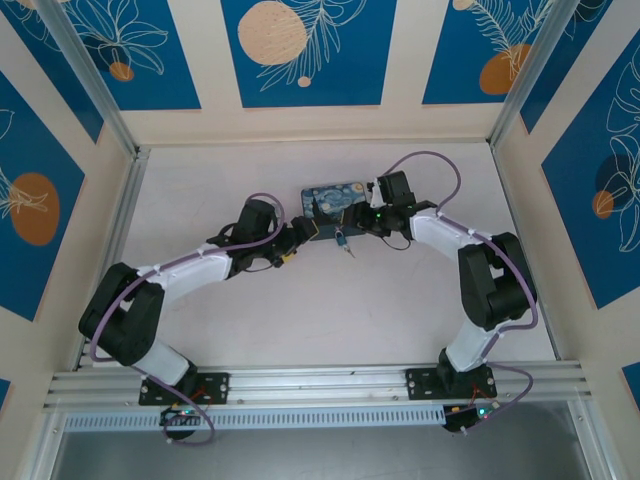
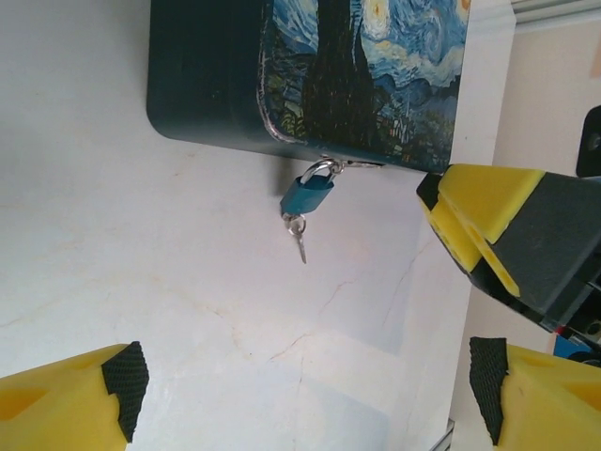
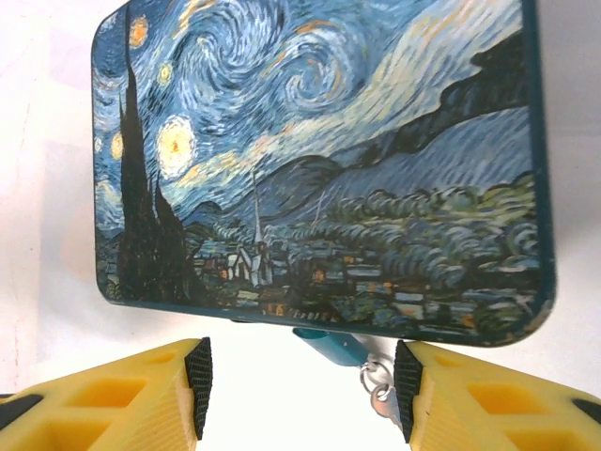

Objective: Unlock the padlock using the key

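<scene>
At the box's [image 2: 216, 85] near edge: tiny padlock [image 2: 307, 195], key [image 2: 300, 242] hanging below, likely light and slippery; best pinched across the body. Left end effector [image 2: 308, 376] spread wide, right end effector [image 3: 302, 381] part open, both empty.

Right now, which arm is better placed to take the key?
Right, probably: the key and padlock sit just ahead between the right gripper's open fingers; the left gripper is open but farther back.
</scene>
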